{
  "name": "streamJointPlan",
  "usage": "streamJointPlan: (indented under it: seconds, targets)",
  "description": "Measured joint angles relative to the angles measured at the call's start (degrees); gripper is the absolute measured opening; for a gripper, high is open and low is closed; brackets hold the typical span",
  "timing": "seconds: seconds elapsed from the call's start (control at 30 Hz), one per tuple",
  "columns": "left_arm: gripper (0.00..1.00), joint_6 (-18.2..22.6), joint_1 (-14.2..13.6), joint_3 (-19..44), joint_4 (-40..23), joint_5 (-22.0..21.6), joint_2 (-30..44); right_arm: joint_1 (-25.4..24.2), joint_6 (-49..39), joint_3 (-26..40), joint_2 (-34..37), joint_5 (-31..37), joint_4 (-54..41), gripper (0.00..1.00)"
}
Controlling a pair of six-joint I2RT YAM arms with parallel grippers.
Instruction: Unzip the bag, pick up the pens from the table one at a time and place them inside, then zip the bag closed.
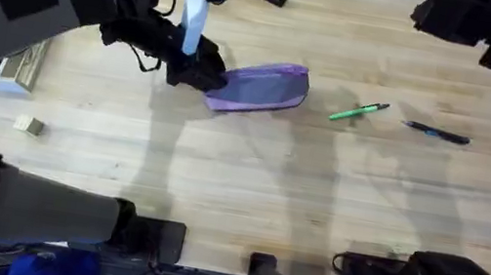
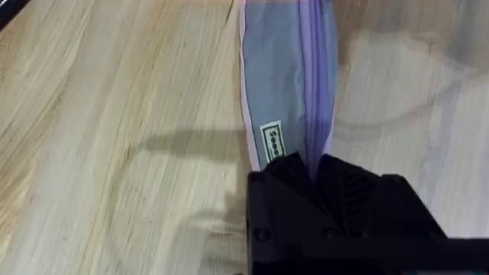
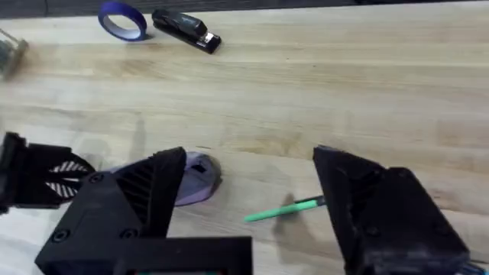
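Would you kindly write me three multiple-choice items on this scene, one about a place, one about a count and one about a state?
1. Where does the green pen lie?
A. Inside the pouch
B. On the table between the pouch and the dark pen
C. Under the stapler

2. How many pens lie on the table?
A. Two
B. Four
C. None

3. What is the left gripper doing?
A. Holding a pen
B. Resting far from the pouch
C. Shut on one end of the pouch

Answers: 1 B, the overhead view shows it between the pouch and the dark pen. 2 A, one green and one dark. 3 C, the left wrist view shows its fingers closed at the zipper end.
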Motion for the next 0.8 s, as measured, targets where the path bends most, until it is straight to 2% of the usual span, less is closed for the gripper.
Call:
streamJointPlan:
  seconds: [0.17, 0.5, 0.67, 0.8]
  targets:
    - [0.041, 0.0, 0.0, 0.0, 0.0, 0.0, 0.0, 0.0, 7.7, 0.0, 0.0, 0.0, 0.0, 0.995]
    - [0.041, 0.0, 0.0, 0.0, 0.2, 0.0, 0.0, 0.0, 33.9, 0.0, 0.0, -0.2, -2.5, 0.996]
    - [0.041, 0.0, 0.0, 0.0, 0.2, 0.0, 0.0, 0.0, 40.0, 0.0, 0.0, -1.3, -7.5, 0.996]
    - [0.041, 0.0, 0.0, 0.0, 0.2, 0.0, 0.0, 0.1, 42.0, 0.0, 0.5, -5.1, -11.3, 0.996]
